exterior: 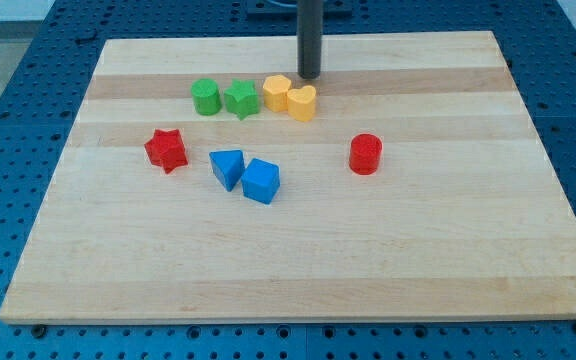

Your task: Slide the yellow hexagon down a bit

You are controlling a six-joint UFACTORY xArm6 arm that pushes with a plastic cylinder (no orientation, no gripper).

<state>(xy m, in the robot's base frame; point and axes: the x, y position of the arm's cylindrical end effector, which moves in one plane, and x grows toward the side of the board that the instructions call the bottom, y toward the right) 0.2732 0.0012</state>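
Note:
The yellow hexagon (276, 92) lies in the upper middle of the board, touching a yellow heart (302, 102) on its right. My tip (310, 76) stands just above the two, a little up and to the right of the hexagon, with a small gap to it. A green star (240, 98) sits close on the hexagon's left.
A green cylinder (205, 96) lies left of the green star. A red star (166, 149) is at the left. A blue triangular block (227, 167) and a blue cube (261, 181) sit below the middle. A red cylinder (365, 154) is at the right.

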